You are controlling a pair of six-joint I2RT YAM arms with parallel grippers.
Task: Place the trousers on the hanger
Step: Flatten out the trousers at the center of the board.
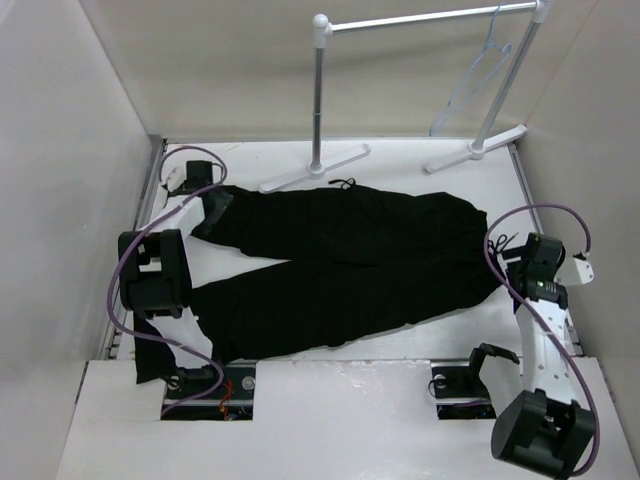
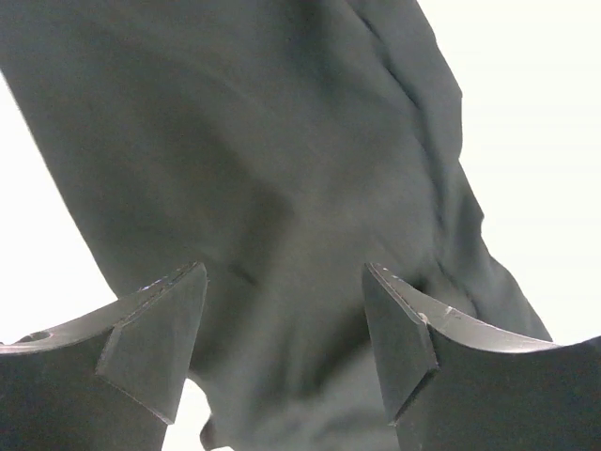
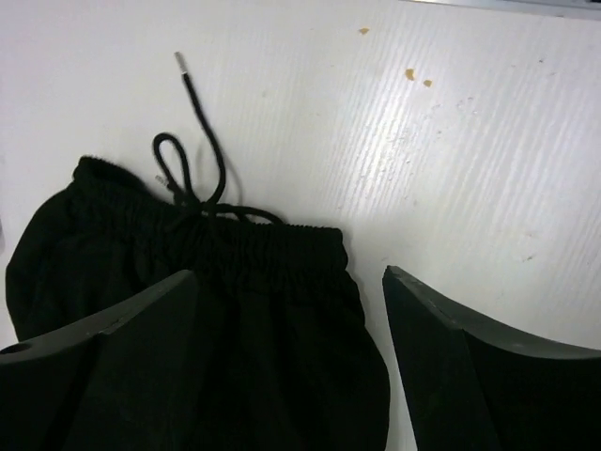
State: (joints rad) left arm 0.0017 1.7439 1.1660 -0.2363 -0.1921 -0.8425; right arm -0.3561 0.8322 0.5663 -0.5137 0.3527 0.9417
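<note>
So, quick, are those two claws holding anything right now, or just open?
Left claw: open, empty, over the trousers.
Right claw: open, empty, above their waistband.

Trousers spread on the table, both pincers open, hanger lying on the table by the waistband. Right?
No: the hanger hangs from the rack rail, off the table, as the top external view shows. The rest holds: trousers spread, left pincer and right pincer open.

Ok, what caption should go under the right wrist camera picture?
Open right gripper hovering over the elastic waistband and thin drawstring of soft black trousers on a white table.
</note>
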